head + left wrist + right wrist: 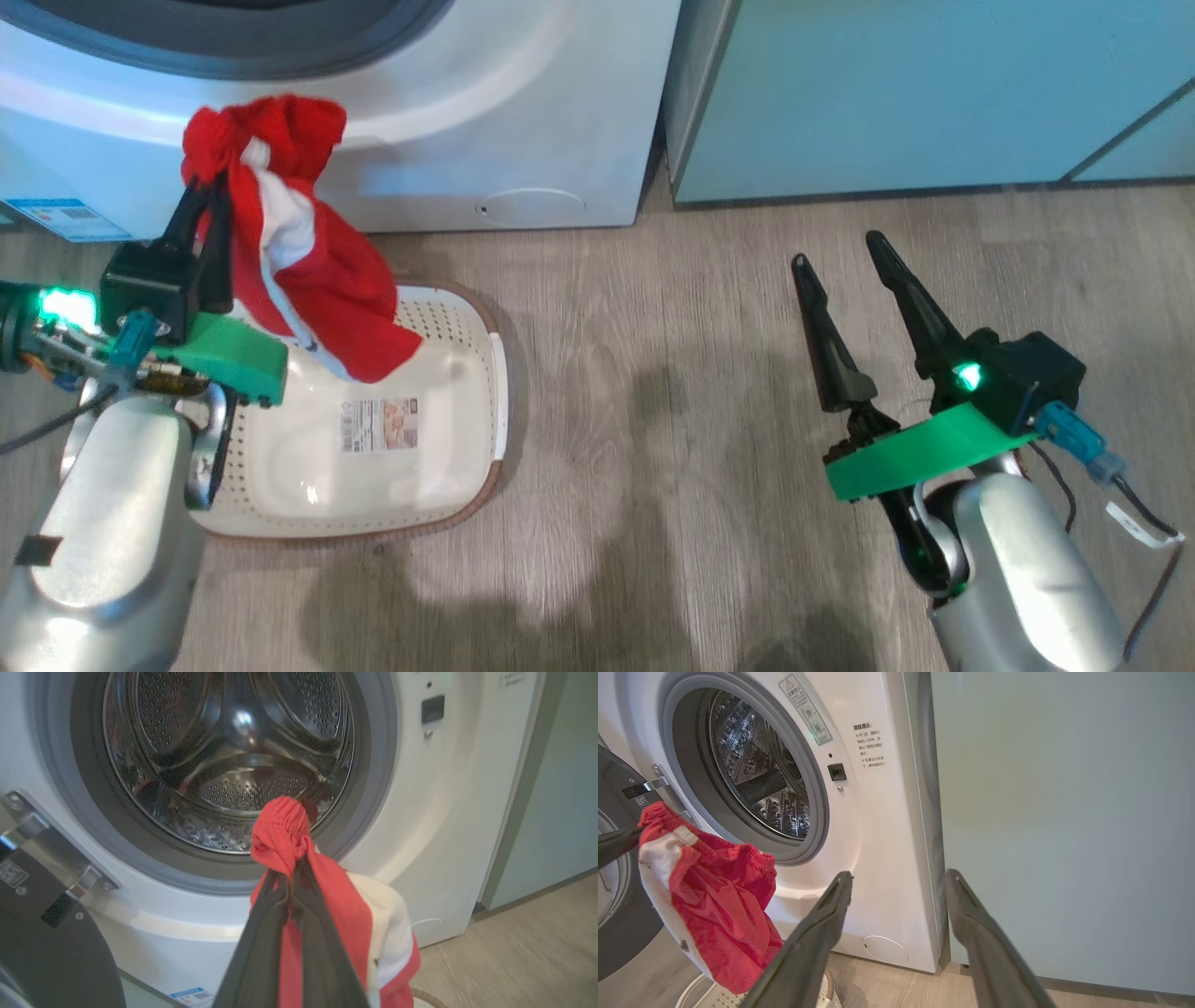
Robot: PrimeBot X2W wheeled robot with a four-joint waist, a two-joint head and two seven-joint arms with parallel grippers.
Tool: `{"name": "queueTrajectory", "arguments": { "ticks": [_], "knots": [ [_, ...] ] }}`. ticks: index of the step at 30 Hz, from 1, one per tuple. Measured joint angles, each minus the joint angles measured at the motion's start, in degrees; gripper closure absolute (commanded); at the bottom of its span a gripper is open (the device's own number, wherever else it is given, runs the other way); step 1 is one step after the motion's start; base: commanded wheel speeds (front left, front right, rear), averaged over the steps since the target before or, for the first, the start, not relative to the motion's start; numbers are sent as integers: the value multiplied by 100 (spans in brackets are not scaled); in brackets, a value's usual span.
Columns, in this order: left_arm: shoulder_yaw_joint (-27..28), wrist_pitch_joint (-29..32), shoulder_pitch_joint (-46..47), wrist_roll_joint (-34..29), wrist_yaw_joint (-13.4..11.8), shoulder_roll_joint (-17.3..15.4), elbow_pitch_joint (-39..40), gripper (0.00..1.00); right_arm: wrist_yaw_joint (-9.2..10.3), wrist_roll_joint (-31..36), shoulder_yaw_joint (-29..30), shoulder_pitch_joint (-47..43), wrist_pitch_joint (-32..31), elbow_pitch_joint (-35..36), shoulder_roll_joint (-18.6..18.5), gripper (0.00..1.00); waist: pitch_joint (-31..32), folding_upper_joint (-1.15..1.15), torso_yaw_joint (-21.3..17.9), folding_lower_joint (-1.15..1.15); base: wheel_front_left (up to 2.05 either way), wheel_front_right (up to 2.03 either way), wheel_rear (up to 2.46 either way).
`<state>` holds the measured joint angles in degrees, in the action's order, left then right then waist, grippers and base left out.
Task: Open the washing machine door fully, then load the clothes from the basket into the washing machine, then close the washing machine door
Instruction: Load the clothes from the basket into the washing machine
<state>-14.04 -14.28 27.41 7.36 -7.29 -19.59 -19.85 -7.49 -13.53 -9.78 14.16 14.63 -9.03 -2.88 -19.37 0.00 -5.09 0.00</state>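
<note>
My left gripper [207,187] is shut on the red clothes [308,271] with white trim, which hang above the cream basket [467,322] on the floor. In the left wrist view the gripper [292,877] holds the clothes [280,833] just below the washing machine's [448,812] open steel drum [233,765]. The washing machine door [51,952] stands swung open at the lower left, its black rim showing. The clothes [714,896] hang in front of the washing machine [878,835], with the door [616,905] at the far left. My right gripper [840,252] is open and holds nothing, over the floor to the right.
Pale teal cabinets [934,93] stand right of the washer, close to my right gripper [899,879]. The basket's base shows a label sticker [378,425]. Wooden floor [653,420] lies open between the basket and my right arm.
</note>
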Motion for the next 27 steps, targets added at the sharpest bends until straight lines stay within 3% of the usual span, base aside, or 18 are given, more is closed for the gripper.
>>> {"name": "queueTrajectory", "arguments": {
  "ticks": [10,18,27],
  "knots": [
    [301,-18,-644,-90,188,514,1179,100,0,138,266,-343,0,-55,0,0,564,0,91,0,0,0,0],
    [457,-18,-1517,-89,539,1021,1341,100,0,196,428,-705,0,-90,1,0,1194,0,193,0,0,0,0],
    [559,-18,-2306,-191,668,1381,1282,100,0,196,493,-1039,0,-108,2,0,1707,0,260,0,0,0,0]
  ]
}}
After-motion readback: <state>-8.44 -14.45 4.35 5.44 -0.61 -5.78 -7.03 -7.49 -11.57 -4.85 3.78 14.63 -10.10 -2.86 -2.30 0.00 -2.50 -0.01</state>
